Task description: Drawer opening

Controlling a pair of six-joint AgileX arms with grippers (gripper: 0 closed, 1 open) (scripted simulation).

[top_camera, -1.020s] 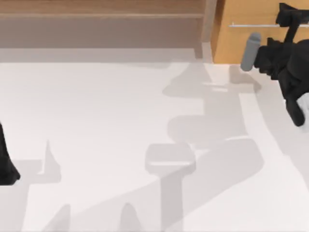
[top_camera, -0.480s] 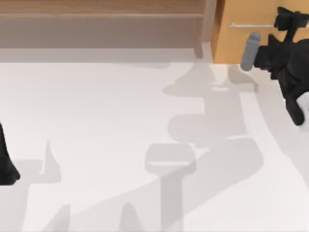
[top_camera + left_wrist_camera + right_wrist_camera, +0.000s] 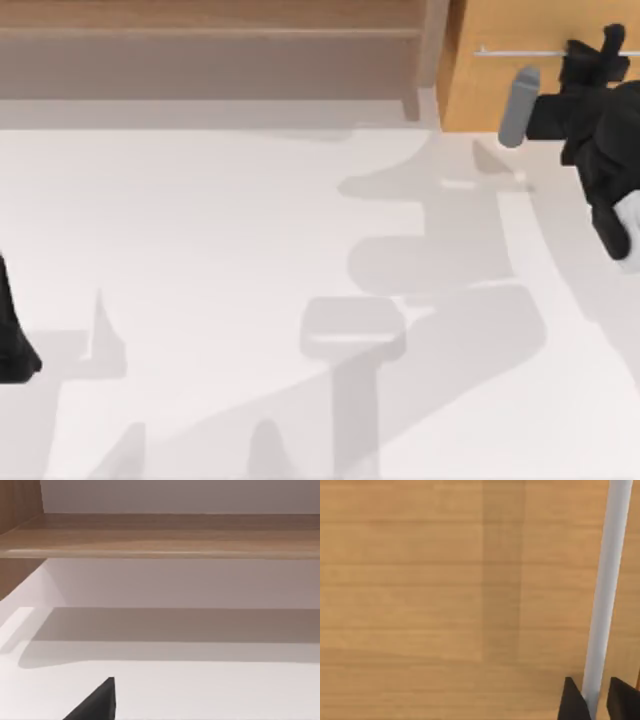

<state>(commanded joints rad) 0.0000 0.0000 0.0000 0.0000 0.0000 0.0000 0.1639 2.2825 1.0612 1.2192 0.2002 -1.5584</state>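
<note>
The drawer (image 3: 495, 95) is a light orange-tan wooden front at the back right of the table, and its front fills much of the right wrist view (image 3: 445, 605). A thin silver bar handle (image 3: 515, 52) runs across it. My right gripper (image 3: 598, 48) is up against the front at the handle. In the right wrist view the handle (image 3: 607, 580) passes between the black fingertips (image 3: 574, 702) of my right gripper (image 3: 596, 700), which straddles the bar with a sliver of gap on one side. My left gripper (image 3: 15, 345) is parked at the table's left edge.
A duller brown shelf unit (image 3: 220, 45) runs along the back left, its post next to the drawer; the left wrist view faces its shelf board (image 3: 160, 535). The white table (image 3: 250, 230) spreads out in front, crossed by arm shadows.
My right gripper has moved in toward the drawer front and now sits over the handle. The drawer front has not shifted. The left arm has stayed still.
</note>
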